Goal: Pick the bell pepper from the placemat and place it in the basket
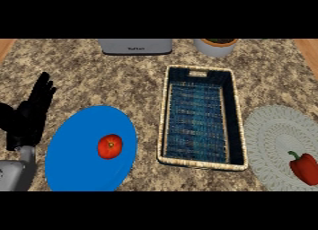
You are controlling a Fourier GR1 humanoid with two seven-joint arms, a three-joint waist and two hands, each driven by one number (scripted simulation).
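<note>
A red bell pepper (306, 168) with a green stem lies on the round pale woven placemat (281, 134) at the right, near its lower right part. A rectangular wicker basket (165, 112) with a dark blue lining stands in the middle of the counter, left of the placemat, with nothing in it. My left hand (25, 119) rests open at the far left, fingers pointing up, far from the pepper. My right hand does not show in the head view.
A blue oval plate (75, 152) lies between my left hand and the basket, with a red tomato (110, 146) on it. A grey toaster (135, 46) and a potted plant (217, 46) stand at the counter's back edge.
</note>
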